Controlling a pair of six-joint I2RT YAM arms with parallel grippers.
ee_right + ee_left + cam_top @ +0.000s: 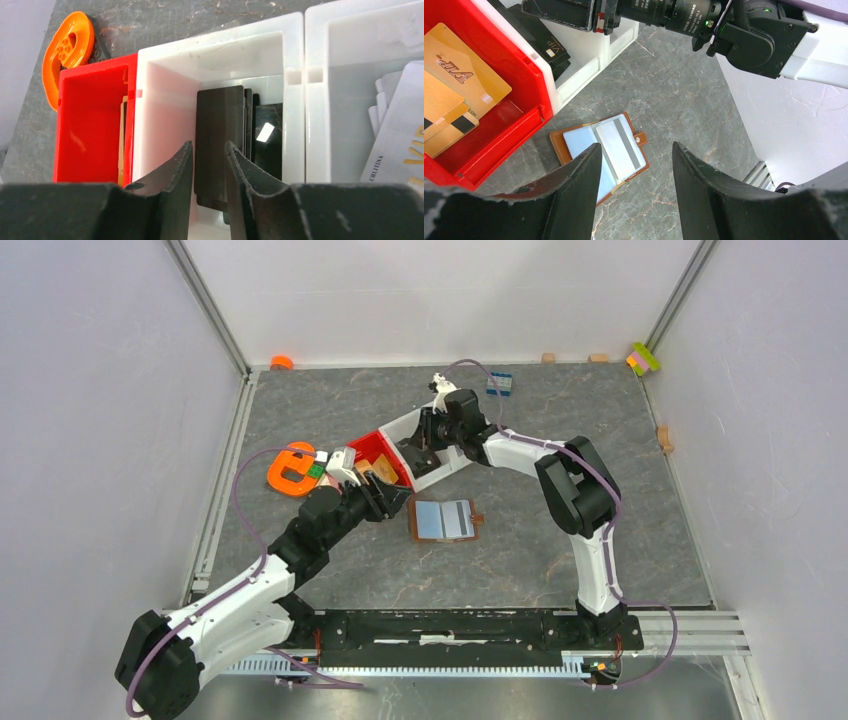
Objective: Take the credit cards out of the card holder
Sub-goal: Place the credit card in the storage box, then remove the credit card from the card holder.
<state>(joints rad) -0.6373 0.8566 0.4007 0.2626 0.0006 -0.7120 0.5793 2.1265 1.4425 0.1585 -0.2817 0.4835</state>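
Left gripper [636, 146] hangs wide open and empty beside the red bin [539, 75]. Right gripper [209, 146] sits over the white bin [145, 100], fingers a narrow gap apart, clamping nothing I can see. Straight beyond the left fingers the card holder [558, 145] lies flat and open on the table, its long axis roughly finger to finger. Left arm looks nearer. Brown leather, with pale blue-silver credit cards [621, 147] inside, one grey-striped.

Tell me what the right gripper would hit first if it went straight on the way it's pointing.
Most likely the black cards standing in the white bin: in its wrist view they lie straight past the open right gripper. Depth is unclear, so I can't say how near.
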